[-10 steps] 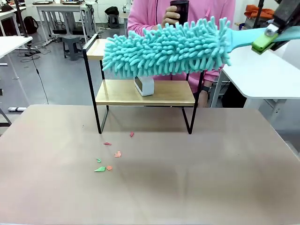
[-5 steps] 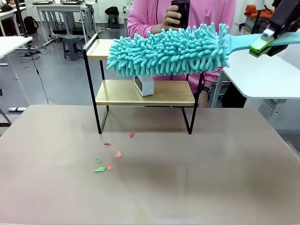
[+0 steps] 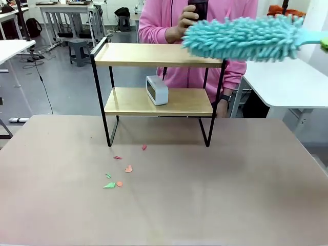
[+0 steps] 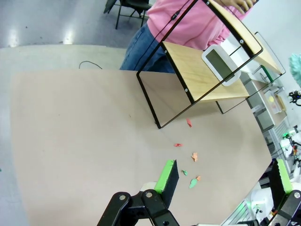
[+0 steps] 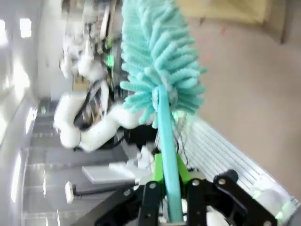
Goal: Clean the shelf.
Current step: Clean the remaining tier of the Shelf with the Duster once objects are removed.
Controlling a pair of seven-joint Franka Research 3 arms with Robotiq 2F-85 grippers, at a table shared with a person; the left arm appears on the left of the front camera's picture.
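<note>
The shelf (image 3: 154, 54) stands at the table's far side, two light wooden boards in a thin black frame, and it also appears in the left wrist view (image 4: 197, 70). A fluffy teal duster (image 3: 241, 37) hovers above the right end of the top board, its handle running off the right edge. In the right wrist view my right gripper (image 5: 169, 175) is shut on the duster's teal handle (image 5: 165, 136). My left gripper (image 4: 225, 176) hangs open over the brown table with nothing between its fingers.
A small white clock (image 3: 157, 89) sits on the lower board. Coloured paper scraps (image 3: 119, 177) lie on the brown table (image 3: 205, 195) before the shelf. A person in pink (image 3: 159, 20) stands behind the shelf holding a dark object. A white table (image 3: 287, 82) is at the right.
The duster has swept rightward and slightly up along the top board, from covering most of it to hovering over its right end. The left gripper stays open.
</note>
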